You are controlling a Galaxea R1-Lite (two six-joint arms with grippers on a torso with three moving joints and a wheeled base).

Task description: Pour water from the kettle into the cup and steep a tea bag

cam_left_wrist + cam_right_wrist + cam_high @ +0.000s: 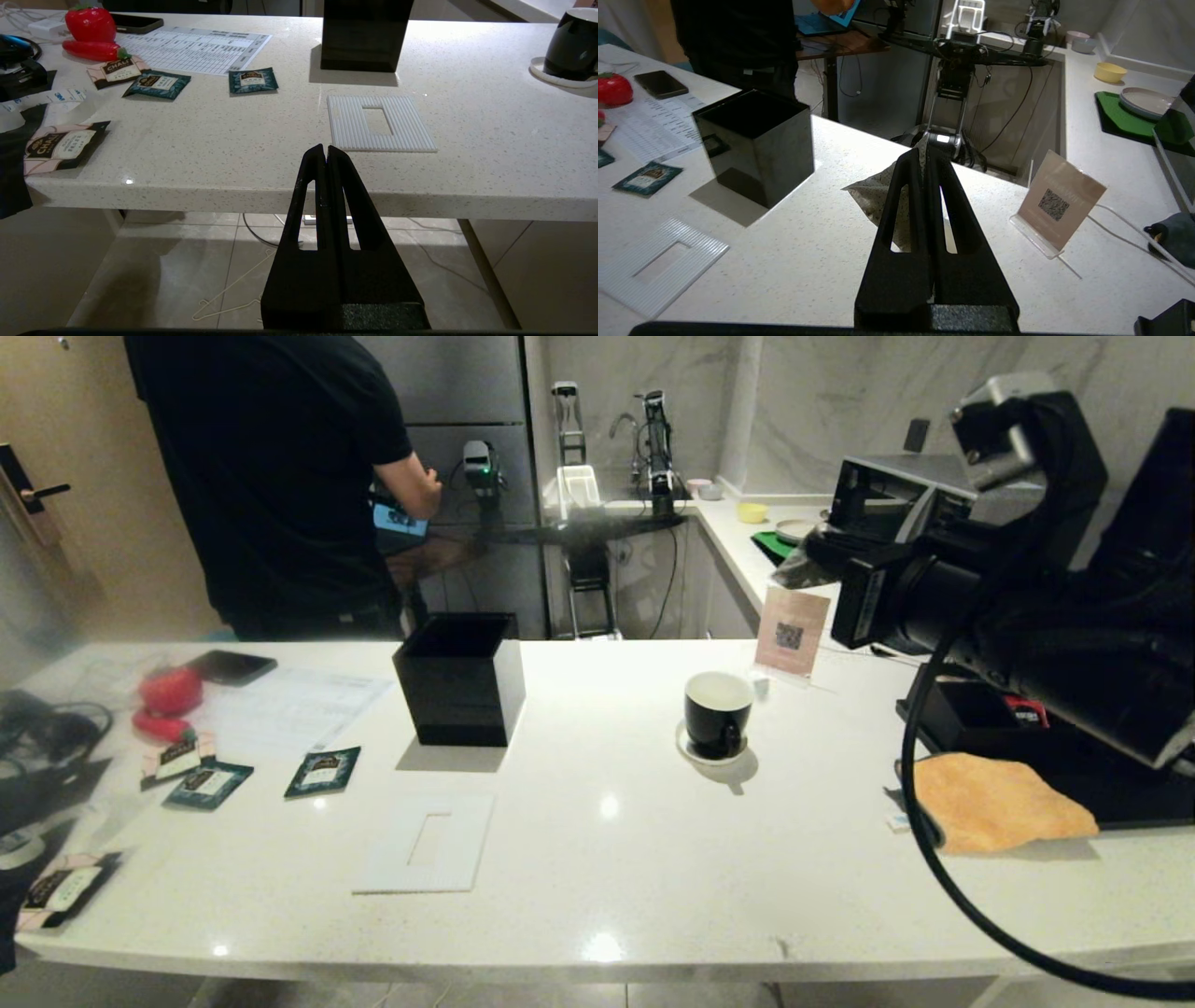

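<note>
- Nearest the head camera, the bulky black right arm fills the right of the frame, raised above the desk (597, 859), a pale speckled stone slab.
- At that arm's tip, the right end effector (925, 156) has its fingers pressed together, pinching a crumpled, pale speckled tea bag held in the air above the desk.
- In the left wrist view, the left end effector (325, 150) is pressed shut on nothing, hanging just off the desk's near edge, low in the frame.
- Centre right in the head view, the small glossy black cup (717, 712) with a white inside stands upright on a small white saucer (695, 751).
- Left of the cup, well apart, stands a black open-topped square box (460, 679); a white ribbed flat plate with a rectangular hole (426, 843) lies in front of it.
- An orange cloth (999, 803) lies at the right, below the arm.
- Teal and pink tea sachets (322, 772) lie at the left.
- A person in a black shirt (271, 476) stands at upper left.
- No kettle can be made out.
</note>
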